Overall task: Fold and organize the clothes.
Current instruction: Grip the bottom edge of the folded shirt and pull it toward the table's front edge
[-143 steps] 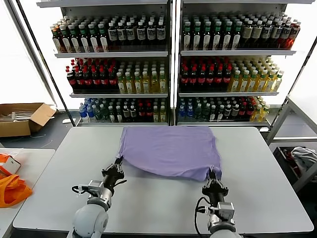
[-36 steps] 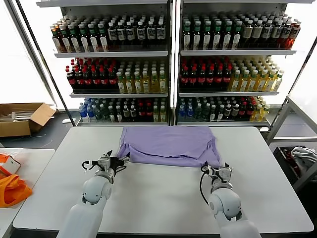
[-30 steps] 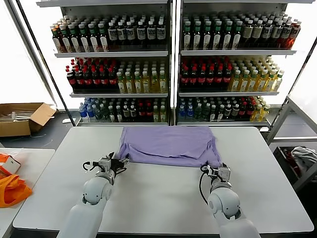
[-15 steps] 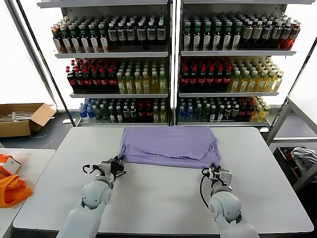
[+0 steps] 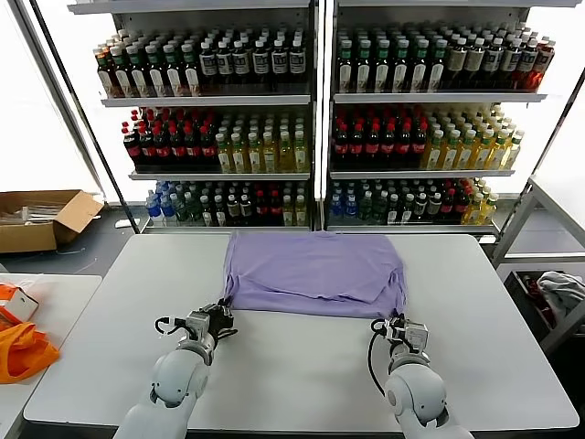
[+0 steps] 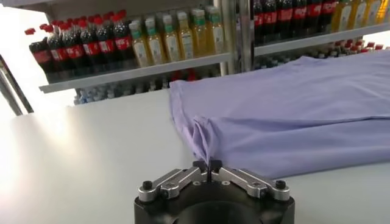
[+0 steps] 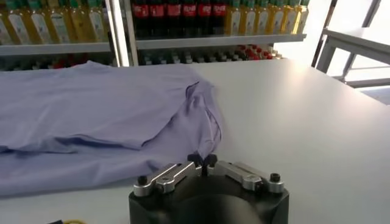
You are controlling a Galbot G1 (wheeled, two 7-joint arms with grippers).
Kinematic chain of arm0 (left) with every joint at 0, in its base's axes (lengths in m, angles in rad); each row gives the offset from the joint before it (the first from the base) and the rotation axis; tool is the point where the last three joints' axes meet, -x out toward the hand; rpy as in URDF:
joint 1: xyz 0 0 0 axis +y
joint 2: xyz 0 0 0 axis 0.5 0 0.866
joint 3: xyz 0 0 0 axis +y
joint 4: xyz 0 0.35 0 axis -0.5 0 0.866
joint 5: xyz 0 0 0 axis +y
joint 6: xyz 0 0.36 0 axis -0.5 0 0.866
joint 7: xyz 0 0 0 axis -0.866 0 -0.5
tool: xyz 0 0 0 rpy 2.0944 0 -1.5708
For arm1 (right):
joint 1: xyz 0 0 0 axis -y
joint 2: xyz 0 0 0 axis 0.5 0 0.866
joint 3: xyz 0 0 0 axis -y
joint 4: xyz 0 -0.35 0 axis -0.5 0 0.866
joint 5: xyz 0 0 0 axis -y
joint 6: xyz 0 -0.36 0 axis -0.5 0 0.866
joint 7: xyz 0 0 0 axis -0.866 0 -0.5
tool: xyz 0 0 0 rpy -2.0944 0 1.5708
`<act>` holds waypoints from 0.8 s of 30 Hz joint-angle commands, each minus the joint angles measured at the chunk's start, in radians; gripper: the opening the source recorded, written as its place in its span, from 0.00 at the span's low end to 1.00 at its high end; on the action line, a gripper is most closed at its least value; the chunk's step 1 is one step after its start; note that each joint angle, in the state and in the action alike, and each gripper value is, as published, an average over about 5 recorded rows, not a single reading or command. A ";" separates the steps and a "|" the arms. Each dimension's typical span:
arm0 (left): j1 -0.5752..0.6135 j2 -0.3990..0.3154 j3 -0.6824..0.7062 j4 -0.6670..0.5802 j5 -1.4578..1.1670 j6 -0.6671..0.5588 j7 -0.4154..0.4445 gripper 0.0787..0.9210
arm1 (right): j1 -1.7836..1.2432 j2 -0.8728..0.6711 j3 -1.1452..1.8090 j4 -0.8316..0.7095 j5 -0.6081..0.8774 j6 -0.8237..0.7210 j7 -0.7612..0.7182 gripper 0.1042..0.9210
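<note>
A lavender-purple T-shirt (image 5: 311, 273) lies folded on the far half of the grey-white table (image 5: 302, 375). My left gripper (image 5: 222, 315) is shut on the shirt's near left corner; in the left wrist view that gripper (image 6: 208, 168) pinches a gathered fold of the shirt (image 6: 286, 115). My right gripper (image 5: 395, 322) is shut on the near right corner. The right wrist view has the right gripper (image 7: 202, 162) closed on the hem of the shirt (image 7: 103, 115). Both grippers sit low at the table surface.
Shelves of drink bottles (image 5: 311, 119) stand behind the table. An orange fabric item (image 5: 20, 347) lies on a side table at the left, with a cardboard box (image 5: 37, 218) on the floor beyond. A grey-white cloth bundle (image 5: 559, 291) sits at the right.
Both grippers have shut on the shirt's near corners and begun to pull back toward me; the near edge of the shirt has followed them a little.
</note>
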 commanded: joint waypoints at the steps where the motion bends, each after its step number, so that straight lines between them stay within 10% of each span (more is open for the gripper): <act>1: 0.215 0.060 -0.030 -0.250 0.035 -0.004 -0.006 0.01 | -0.098 0.000 0.001 0.162 -0.040 0.004 0.004 0.02; 24: 0.619 0.052 -0.132 -0.473 0.122 -0.083 -0.012 0.01 | -0.476 -0.050 -0.003 0.373 -0.102 0.005 0.066 0.02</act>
